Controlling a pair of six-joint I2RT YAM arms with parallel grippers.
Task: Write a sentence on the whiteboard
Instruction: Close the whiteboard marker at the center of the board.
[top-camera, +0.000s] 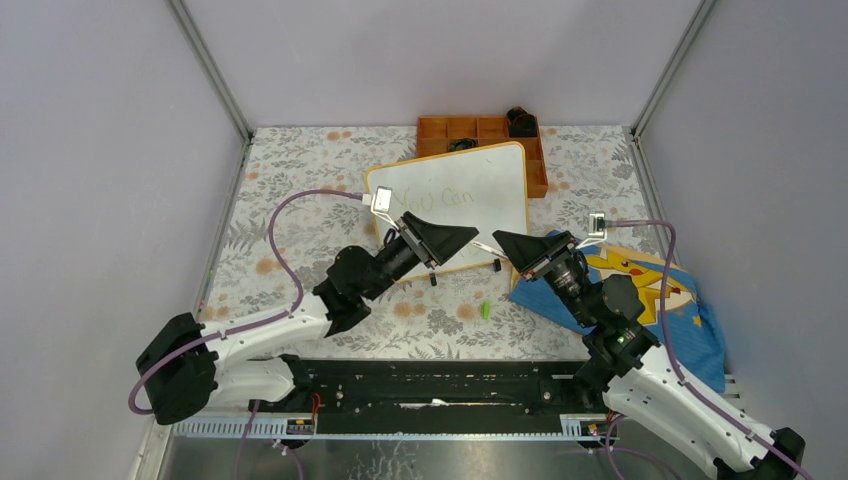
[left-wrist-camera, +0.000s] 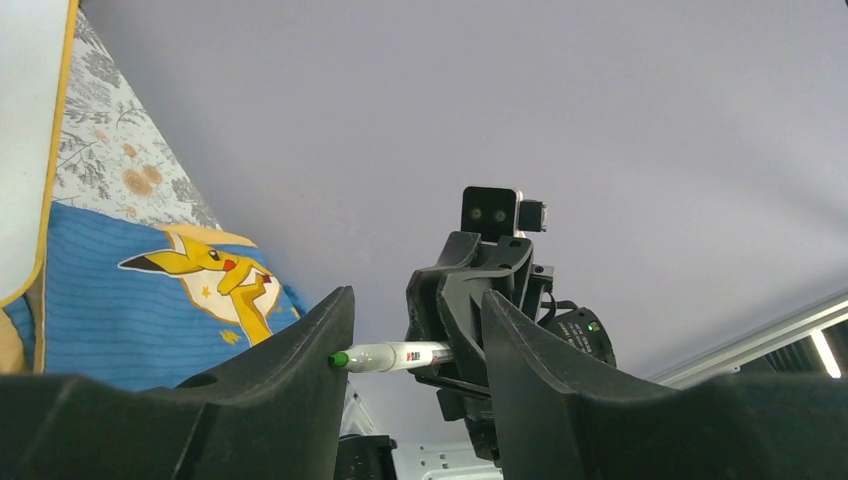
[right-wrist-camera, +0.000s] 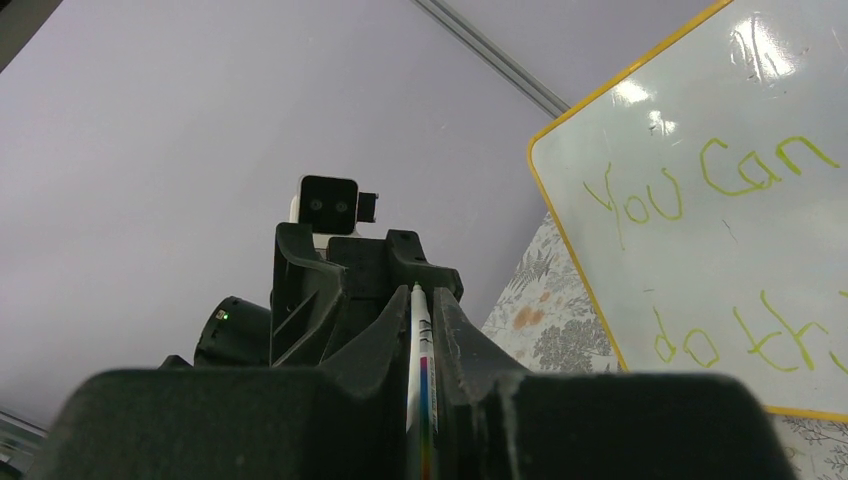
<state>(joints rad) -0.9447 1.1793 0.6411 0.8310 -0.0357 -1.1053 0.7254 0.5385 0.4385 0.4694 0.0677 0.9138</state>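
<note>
The whiteboard (top-camera: 470, 190) lies at the back centre with the sentence (top-camera: 445, 198) in faint green; in the right wrist view the whiteboard (right-wrist-camera: 730, 90) reads "You can / do th", the sentence (right-wrist-camera: 700, 180) cut off at the edge. My right gripper (right-wrist-camera: 422, 295) is shut on a white marker (right-wrist-camera: 420, 370). The two grippers meet tip to tip over the board's near edge, left gripper (top-camera: 468, 236) facing right gripper (top-camera: 502, 241). The left gripper (left-wrist-camera: 418, 300) is open around the marker (left-wrist-camera: 395, 356), whose green tip touches the inner face of one of its fingers (left-wrist-camera: 300, 370).
A green cap (top-camera: 485, 310) lies on the floral tablecloth in front of the board. An orange tray (top-camera: 480, 132) stands behind the board. A blue cartoon-print cloth (top-camera: 665, 300) lies at the right, partly under the right arm. Walls close in on three sides.
</note>
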